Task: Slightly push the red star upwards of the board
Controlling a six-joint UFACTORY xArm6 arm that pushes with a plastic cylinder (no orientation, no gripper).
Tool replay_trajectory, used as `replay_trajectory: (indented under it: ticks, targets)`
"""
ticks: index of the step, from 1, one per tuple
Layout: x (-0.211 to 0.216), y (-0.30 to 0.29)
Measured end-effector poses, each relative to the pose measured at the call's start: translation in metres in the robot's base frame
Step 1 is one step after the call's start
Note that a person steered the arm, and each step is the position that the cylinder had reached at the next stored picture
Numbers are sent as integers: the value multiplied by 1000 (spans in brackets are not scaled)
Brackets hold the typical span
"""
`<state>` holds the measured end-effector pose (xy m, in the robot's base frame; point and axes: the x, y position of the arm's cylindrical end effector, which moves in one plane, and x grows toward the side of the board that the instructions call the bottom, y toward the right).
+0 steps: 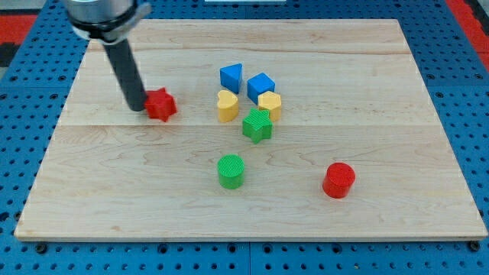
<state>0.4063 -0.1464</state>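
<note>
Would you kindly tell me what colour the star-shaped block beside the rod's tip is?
Red: the red star sits right of my tip, in the camera view.

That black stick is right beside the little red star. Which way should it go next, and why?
Probably slip my tip down and around to the view's bottom side of the red star. It now sits against the star's left side, so pushing from there would slide the star rightward, not towards the top.

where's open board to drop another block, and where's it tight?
Open: the board's right side past the red cylinder, the bottom-left corner below the red star, and the top strip above the blue blocks. Tight: the middle cluster of blue blocks, yellow blocks and green star. My tip sits against the red star's left.
</note>
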Motion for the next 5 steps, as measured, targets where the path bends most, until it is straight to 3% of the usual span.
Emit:
replay_trajectory:
  ticks: [1, 2, 5]
  targets:
    - [12, 9]
    - [62, 15]
    - [13, 55]
